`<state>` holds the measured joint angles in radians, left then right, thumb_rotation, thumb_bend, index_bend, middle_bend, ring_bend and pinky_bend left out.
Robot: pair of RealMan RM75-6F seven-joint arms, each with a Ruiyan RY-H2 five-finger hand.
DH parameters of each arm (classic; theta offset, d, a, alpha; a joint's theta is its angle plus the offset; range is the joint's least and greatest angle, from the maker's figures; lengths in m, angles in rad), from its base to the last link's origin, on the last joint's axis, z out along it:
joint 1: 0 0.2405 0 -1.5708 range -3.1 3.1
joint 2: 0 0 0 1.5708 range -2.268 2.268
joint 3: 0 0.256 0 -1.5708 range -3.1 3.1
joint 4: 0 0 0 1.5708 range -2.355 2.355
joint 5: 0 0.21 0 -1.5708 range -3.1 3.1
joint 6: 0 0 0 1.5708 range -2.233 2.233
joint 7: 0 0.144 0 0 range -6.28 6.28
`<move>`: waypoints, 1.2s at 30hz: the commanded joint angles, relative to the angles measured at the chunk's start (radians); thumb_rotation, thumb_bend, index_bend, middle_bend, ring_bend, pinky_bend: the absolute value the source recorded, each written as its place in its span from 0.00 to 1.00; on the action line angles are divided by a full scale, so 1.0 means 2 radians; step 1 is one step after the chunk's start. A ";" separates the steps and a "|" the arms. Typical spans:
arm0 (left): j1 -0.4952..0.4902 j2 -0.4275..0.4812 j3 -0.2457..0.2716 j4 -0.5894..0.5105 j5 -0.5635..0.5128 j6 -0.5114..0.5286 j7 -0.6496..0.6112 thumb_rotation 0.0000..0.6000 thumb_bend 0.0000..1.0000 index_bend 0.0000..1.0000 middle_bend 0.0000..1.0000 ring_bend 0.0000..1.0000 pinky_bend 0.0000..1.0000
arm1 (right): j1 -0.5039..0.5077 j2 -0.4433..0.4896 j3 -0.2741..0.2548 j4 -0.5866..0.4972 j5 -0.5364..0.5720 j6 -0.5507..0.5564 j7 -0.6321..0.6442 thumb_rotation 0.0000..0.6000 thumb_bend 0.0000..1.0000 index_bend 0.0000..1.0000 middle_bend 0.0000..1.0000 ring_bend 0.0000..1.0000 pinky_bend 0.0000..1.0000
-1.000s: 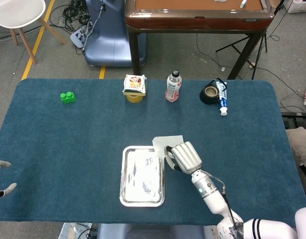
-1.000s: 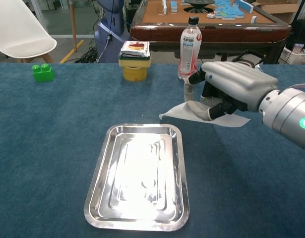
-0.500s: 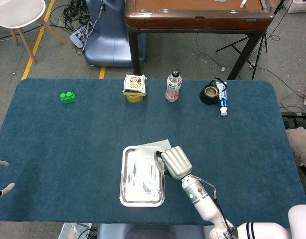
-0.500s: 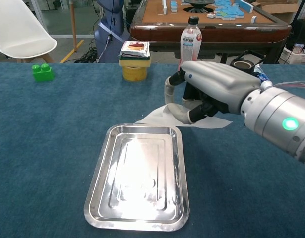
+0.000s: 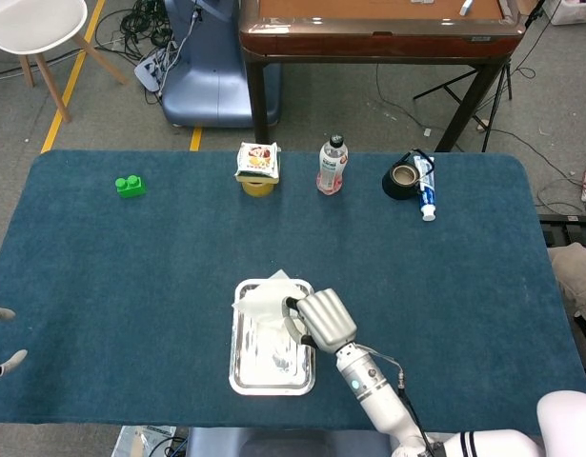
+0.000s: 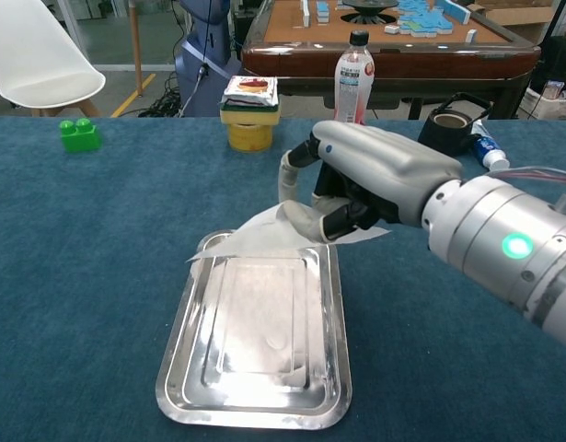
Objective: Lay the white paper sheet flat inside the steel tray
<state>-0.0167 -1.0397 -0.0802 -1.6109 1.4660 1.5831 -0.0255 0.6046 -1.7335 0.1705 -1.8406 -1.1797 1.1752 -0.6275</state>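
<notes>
The right hand (image 6: 356, 184) reaches in over the far end of the tray (image 6: 186, 368), palm down, its fingers (image 6: 306, 221) curled and clamped on the paper (image 6: 250, 235). The thin white sheet hangs tilted above the tray's far end, one corner jutting past the tray's left rim. The tray is a shiny steel rectangle with rounded corners, lying on the bench's (image 5: 131, 276) fuzzy blue cloth. Only the left hand's (image 5: 2, 338) fingertips show, spread apart, well left of the tray.
</notes>
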 commanded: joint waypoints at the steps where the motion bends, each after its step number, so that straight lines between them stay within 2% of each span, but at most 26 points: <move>1: 0.000 0.000 0.000 0.000 0.000 -0.001 0.000 1.00 0.01 0.41 0.38 0.32 0.47 | 0.001 0.000 -0.001 -0.003 0.007 -0.002 -0.001 1.00 0.54 0.60 1.00 1.00 1.00; 17: -0.001 -0.001 0.002 -0.001 0.000 -0.005 0.003 1.00 0.01 0.41 0.38 0.32 0.47 | 0.001 0.000 -0.020 -0.038 0.032 0.015 -0.039 1.00 0.54 0.60 1.00 1.00 1.00; 27: -0.001 -0.002 0.002 -0.001 0.001 -0.005 0.004 1.00 0.01 0.41 0.38 0.32 0.47 | -0.002 0.007 -0.032 -0.051 0.031 0.019 -0.039 1.00 0.54 0.60 1.00 1.00 1.00; 32: -0.002 -0.002 0.002 0.000 0.001 -0.005 0.004 1.00 0.01 0.41 0.38 0.32 0.47 | -0.005 0.014 -0.037 -0.055 0.027 0.020 -0.032 1.00 0.49 0.60 1.00 1.00 1.00; 36: -0.001 -0.002 0.002 0.000 0.002 -0.005 0.004 1.00 0.01 0.41 0.38 0.32 0.47 | -0.007 0.019 -0.041 -0.060 0.023 0.022 -0.030 1.00 0.37 0.59 1.00 1.00 1.00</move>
<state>-0.0197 -1.0444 -0.0757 -1.6110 1.4696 1.5736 -0.0166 0.5914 -1.6965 0.0894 -1.9590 -1.1336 1.2188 -0.6882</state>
